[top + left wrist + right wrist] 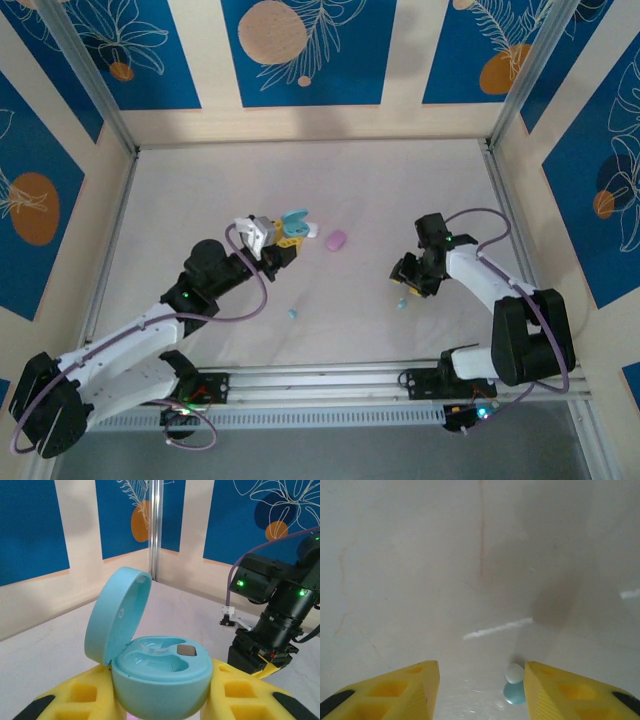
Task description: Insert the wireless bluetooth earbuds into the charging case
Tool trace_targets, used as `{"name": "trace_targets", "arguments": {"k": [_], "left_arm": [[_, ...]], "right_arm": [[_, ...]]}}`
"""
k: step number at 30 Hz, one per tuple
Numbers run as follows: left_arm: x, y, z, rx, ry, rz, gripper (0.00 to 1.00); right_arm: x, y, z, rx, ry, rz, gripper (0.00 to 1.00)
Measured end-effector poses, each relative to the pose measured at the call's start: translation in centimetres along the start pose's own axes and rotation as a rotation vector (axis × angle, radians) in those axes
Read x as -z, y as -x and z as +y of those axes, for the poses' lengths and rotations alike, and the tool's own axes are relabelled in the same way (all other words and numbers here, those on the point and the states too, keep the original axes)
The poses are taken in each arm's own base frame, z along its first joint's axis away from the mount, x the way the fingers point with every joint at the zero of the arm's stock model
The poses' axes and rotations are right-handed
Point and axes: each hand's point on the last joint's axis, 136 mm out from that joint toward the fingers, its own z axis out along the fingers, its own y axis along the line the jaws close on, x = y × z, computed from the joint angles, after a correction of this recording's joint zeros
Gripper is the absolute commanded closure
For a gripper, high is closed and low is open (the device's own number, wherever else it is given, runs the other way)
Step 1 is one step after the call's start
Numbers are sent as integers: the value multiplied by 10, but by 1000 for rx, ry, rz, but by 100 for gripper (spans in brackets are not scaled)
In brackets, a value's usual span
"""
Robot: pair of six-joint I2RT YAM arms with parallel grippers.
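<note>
My left gripper (pixel 279 241) is shut on a teal charging case (pixel 160 680), which sits between its yellow fingers (pixel 75 695) above the table. The case's lid (pixel 117 612) stands open, and the moulded wells inside look empty. On the table to the right, my right gripper (pixel 482 690) points down at the surface, open. A teal earbud (pixel 514 692) with a pale tip lies just inside its right finger (pixel 555 690). From above, this earbud (pixel 402 302) is below the right gripper (pixel 409 281). Another teal earbud (pixel 292 313) lies loose nearer the table's front.
A pink case (pixel 336 241) lies shut on the table just right of the held case. The right arm (pixel 280 610) shows in the background of the left wrist view. Walls enclose the table on three sides, and a metal rail (pixel 330 380) runs along the near edge.
</note>
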Motion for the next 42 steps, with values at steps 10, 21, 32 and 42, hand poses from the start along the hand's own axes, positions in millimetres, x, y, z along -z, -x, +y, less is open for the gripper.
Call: {"name": "trace_targets", "arguments": {"k": [10, 21, 32, 42], "left_arm": [[-3, 0, -1, -2, -11, -8, 70], [1, 4, -2, -5, -11, -23, 70], [1, 4, -2, -5, -11, -23, 70], [7, 11, -3, -9, -8, -45, 69]], "right_arm": [[-12, -9, -5, -39, 12, 27, 51], [-18, -15, -7, -37, 0, 48, 50], [-20, -27, -2, -6, -18, 71, 50], [-23, -44, 6, 18, -29, 102, 50]]}}
